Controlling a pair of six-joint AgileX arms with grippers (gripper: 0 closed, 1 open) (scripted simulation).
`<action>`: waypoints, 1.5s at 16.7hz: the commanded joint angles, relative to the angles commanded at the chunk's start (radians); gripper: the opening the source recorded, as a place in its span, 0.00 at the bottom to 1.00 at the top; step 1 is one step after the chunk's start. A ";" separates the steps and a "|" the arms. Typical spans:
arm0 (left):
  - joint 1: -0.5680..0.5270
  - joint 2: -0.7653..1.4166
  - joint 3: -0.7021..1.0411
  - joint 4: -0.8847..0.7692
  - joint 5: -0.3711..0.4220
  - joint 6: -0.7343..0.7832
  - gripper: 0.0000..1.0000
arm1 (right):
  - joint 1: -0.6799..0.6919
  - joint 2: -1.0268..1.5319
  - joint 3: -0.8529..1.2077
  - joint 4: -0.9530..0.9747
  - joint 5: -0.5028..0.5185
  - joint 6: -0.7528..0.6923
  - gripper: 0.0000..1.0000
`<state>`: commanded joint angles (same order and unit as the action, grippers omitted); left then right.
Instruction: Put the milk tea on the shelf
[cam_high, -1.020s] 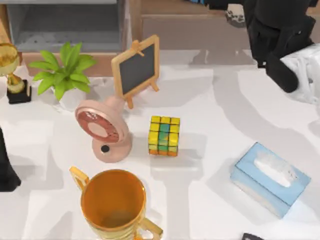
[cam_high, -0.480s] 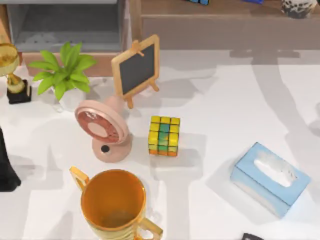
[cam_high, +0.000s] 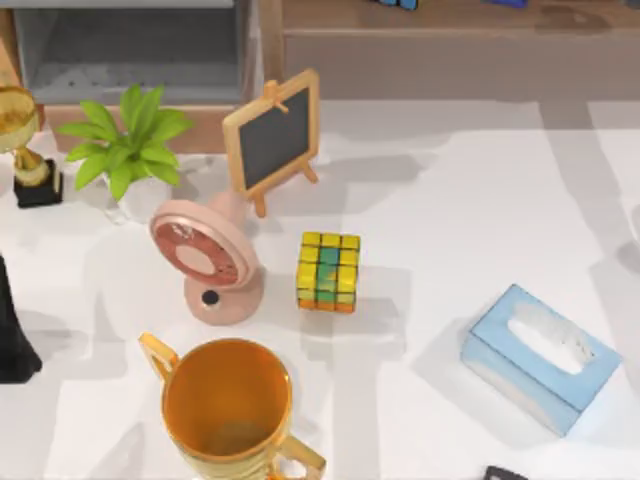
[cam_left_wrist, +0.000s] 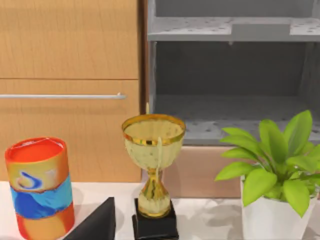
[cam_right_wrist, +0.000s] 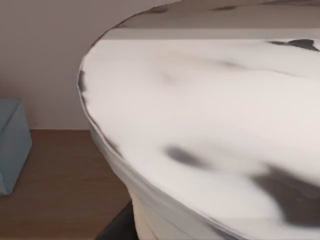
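your right wrist camera sits against the milk tea (cam_right_wrist: 210, 130), over the shelf (cam_right_wrist: 60, 195) at 1 o'clock. you're placing; i cannot tell the claw's state. next, set it down gently.

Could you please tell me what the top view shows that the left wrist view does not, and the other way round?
Top view alone: a large gold cup, pink fan, cube, chalkboard, tissue box, and the shelf at the back right.

Left wrist view alone: a red, orange and blue can beside wooden drawer fronts.

Both: the small trophy, the plant and the grey compartment behind them.
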<state>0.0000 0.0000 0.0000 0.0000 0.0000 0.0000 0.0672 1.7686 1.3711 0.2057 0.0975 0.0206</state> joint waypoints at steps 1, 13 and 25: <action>0.000 0.000 0.000 0.000 0.000 0.000 1.00 | 0.000 0.000 0.000 0.000 0.000 0.000 0.00; 0.000 0.000 0.000 0.000 0.000 0.000 1.00 | -0.008 0.156 0.072 0.086 -0.005 -0.002 0.00; 0.000 0.000 0.000 0.000 0.000 0.000 1.00 | -0.008 0.163 0.074 0.089 -0.006 -0.002 0.60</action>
<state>0.0000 0.0000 0.0000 0.0000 0.0000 0.0000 0.0589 1.9314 1.4453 0.2944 0.0919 0.0187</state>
